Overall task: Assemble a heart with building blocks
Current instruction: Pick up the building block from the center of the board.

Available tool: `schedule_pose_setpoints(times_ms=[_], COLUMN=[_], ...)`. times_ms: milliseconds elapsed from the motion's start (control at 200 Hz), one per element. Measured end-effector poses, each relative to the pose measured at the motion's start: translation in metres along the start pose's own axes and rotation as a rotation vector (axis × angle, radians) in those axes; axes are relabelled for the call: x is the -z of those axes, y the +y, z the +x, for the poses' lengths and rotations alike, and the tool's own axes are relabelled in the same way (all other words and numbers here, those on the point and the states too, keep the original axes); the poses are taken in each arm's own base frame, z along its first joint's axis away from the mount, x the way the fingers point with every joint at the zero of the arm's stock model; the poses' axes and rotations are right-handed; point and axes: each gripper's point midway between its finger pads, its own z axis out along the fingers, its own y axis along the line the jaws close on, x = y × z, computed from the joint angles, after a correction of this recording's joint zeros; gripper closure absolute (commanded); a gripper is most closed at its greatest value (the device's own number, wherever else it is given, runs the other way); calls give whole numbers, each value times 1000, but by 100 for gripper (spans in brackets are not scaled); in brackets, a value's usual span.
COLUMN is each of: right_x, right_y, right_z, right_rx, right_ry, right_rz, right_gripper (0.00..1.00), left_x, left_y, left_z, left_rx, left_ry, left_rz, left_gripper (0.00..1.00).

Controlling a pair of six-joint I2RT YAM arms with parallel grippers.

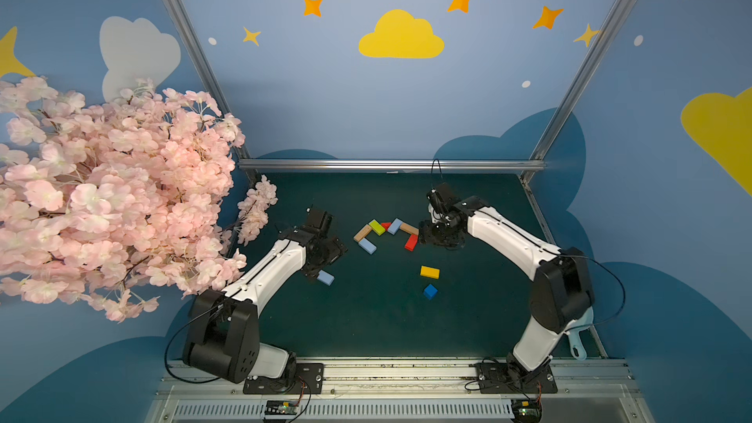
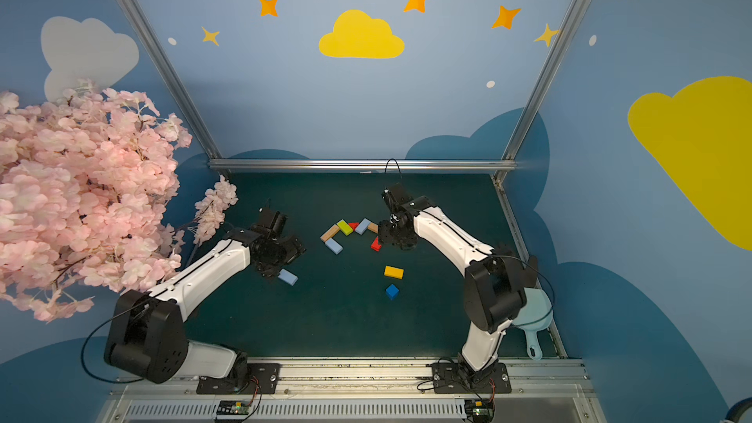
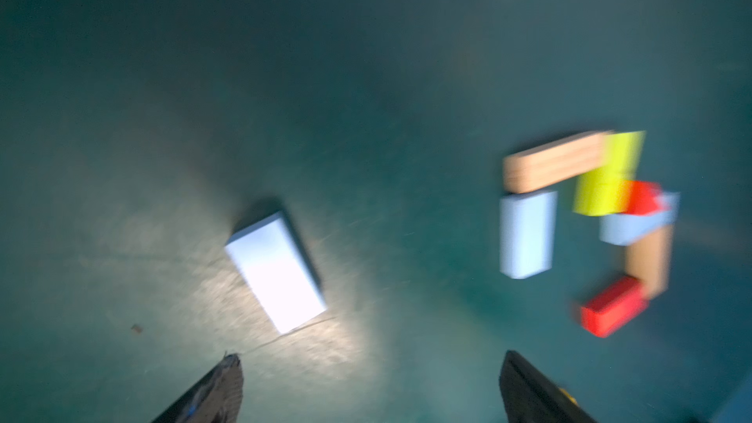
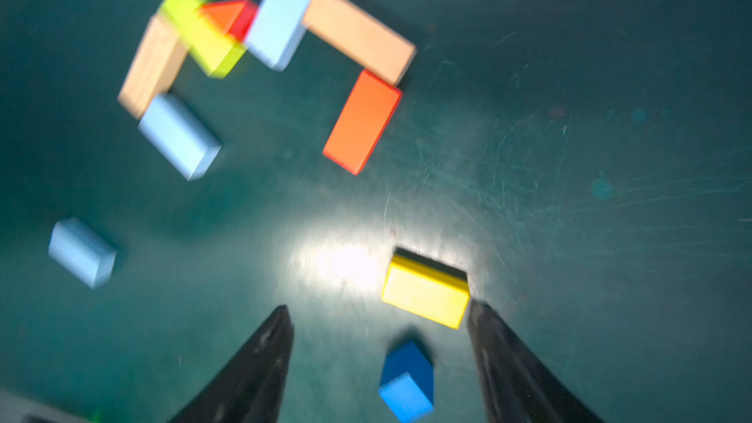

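Left gripper (image 3: 371,360) is hanging spread and empty, a loose light blue bar (image 3: 276,274) lying just ahead of its fingertips. Right gripper (image 4: 380,309) is gaping empty too, yellow bar (image 4: 425,297) and blue cube (image 4: 407,384) lying below its fingertips, the half-built heart (image 4: 358,34) sitting farther ahead.

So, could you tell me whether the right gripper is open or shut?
Open: the right gripper has fingers spread apart in its wrist view, gripping nothing.

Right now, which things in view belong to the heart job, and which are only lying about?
For the job: partly built heart; loose light blue bar; yellow bar; dark blue cube.
Lying about: pink blossom branch; pale blue scoop.
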Motion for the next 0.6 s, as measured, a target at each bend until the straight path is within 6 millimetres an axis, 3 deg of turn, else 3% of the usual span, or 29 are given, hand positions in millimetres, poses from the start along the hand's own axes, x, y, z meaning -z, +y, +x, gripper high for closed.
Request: schedule_pose_setpoints(times_ms=[125, 255, 365, 601], right_x=[-26, -61, -71, -74], right_y=[-14, -30, -35, -34], right_z=[37, 72, 78, 81], right_rx=[188, 334, 423, 519], right_ry=[103, 240, 280, 294], right_rz=[39, 94, 107, 96], right_gripper=[23, 20, 21, 22], left_x=[-25, -36, -42, -50], left_y=[22, 23, 21, 22], left_z=[19, 24, 23, 21], left_rx=[42, 63, 78, 95], left_ry=[66, 80, 80, 79], left_rz=[-90, -108, -113, -141], left_gripper=[7, 8, 9, 17])
